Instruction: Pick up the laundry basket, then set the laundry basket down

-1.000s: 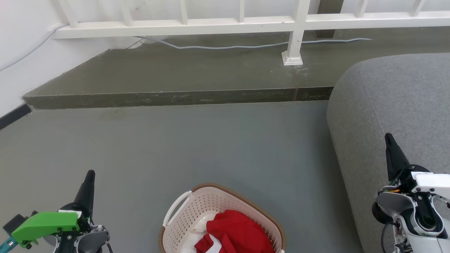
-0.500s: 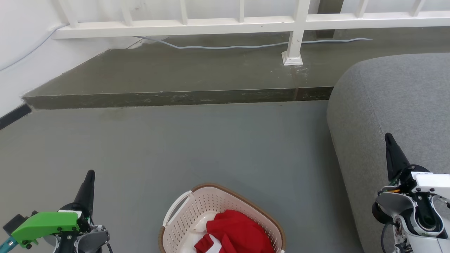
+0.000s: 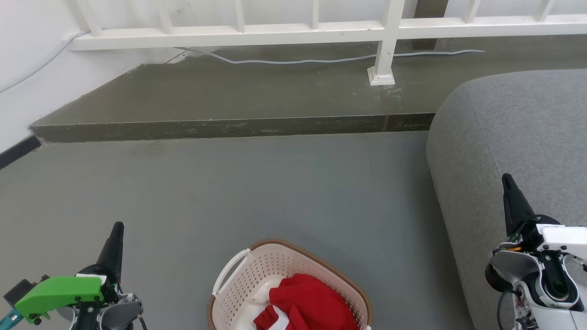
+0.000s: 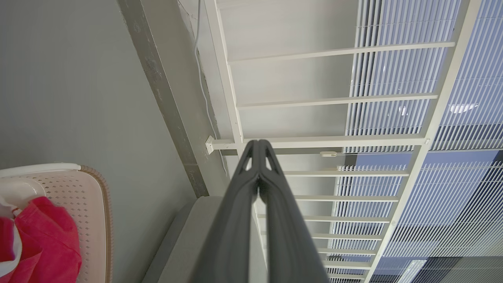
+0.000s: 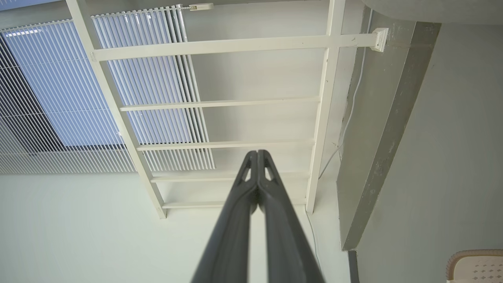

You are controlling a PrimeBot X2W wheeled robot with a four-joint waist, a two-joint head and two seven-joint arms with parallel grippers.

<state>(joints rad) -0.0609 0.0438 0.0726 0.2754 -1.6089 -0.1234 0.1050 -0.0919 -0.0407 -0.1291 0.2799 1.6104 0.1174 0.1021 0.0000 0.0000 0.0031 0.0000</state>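
Note:
The laundry basket (image 3: 257, 275), cream-pink perforated plastic with a brown rim and a white side handle, stands on the grey floor at the bottom centre of the head view, holding red and white cloth (image 3: 307, 305). Its corner also shows in the left wrist view (image 4: 67, 188) and the right wrist view (image 5: 475, 265). My left gripper (image 3: 117, 228) hangs at the lower left, well left of the basket, fingers pressed together and empty (image 4: 258, 144). My right gripper (image 3: 506, 179) is at the lower right, over the sofa edge, shut and empty too (image 5: 257, 153).
A grey sofa (image 3: 518, 137) fills the right side. A raised concrete step (image 3: 229, 126) crosses the floor ahead, with a white railing (image 3: 385, 46) and a loose cable (image 3: 293, 60) on it. A white wall (image 3: 27, 68) closes the left.

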